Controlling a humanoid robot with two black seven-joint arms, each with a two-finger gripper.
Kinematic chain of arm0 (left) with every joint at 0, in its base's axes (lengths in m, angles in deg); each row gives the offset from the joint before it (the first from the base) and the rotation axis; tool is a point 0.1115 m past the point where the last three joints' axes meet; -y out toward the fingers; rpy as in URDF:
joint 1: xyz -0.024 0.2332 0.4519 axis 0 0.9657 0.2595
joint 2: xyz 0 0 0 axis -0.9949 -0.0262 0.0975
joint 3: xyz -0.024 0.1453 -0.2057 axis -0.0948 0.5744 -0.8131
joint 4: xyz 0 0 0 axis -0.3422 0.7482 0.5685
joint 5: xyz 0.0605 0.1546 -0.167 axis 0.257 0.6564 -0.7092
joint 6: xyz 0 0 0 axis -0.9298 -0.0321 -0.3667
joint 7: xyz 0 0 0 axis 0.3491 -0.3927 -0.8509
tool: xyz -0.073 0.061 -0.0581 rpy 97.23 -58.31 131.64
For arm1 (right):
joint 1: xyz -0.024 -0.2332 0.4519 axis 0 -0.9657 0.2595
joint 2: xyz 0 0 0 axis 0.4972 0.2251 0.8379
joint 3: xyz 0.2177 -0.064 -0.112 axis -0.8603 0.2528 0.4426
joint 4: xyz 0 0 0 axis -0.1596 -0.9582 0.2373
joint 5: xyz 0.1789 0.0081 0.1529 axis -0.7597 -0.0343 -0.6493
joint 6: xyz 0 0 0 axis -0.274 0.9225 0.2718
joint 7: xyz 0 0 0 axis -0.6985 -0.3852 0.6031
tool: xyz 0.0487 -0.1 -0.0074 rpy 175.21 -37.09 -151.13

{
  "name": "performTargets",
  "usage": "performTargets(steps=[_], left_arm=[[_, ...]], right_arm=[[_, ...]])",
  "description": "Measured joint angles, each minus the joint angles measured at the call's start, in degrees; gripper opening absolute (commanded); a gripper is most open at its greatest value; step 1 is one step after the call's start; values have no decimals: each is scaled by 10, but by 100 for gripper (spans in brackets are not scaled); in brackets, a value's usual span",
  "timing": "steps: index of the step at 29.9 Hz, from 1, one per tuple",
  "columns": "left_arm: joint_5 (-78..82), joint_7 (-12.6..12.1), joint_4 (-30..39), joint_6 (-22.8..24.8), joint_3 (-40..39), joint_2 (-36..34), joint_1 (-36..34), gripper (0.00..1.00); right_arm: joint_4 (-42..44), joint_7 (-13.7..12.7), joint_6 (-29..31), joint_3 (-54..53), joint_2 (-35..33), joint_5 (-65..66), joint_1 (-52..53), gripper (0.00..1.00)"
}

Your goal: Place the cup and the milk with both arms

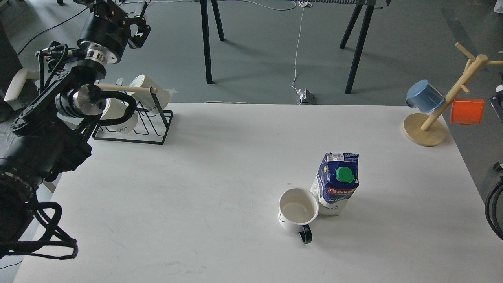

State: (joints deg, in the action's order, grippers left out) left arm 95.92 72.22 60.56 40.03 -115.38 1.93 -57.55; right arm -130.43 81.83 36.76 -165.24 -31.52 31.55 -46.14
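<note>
The cup (297, 212), a white mug with a black loop handle pointing toward me, stands upright and empty on the white table (196, 177), right of centre. The milk (337, 184), a dark blue and white carton with a green cap and a red Pascual band, stands upright right behind it, touching or nearly touching its right side. My left gripper (140, 21) is raised at the far left, beyond the table's back edge, far from both, with its fingers apart and empty. My right gripper is out of view; only a dark piece (496, 99) shows at the right edge.
A black wire rack (135, 127) with a wooden bar holds ribbed white mugs at the back left, under my left arm. A wooden mug tree (426, 131) at the back right carries a blue cup (424, 96) and an orange cup (467, 112). A black cable (493, 212) loops at the right edge.
</note>
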Motion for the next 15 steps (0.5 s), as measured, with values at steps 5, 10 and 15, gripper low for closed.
performTargets(steps=[5, 10, 15], left_arm=[[-73, -9, -1, -1, 0, -3, 2, 100], [-91, -22, -1, -1, -1, -6, 2, 100], [-92, -23, -1, -2, -4, -6, 1, 100]], right_arm=[[120, -5, 0, 103, 15, -2, 168, 99], [252, -4, 0, 144, 90, -1, 286, 99], [335, -1, 0, 196, 140, -1, 349, 99]])
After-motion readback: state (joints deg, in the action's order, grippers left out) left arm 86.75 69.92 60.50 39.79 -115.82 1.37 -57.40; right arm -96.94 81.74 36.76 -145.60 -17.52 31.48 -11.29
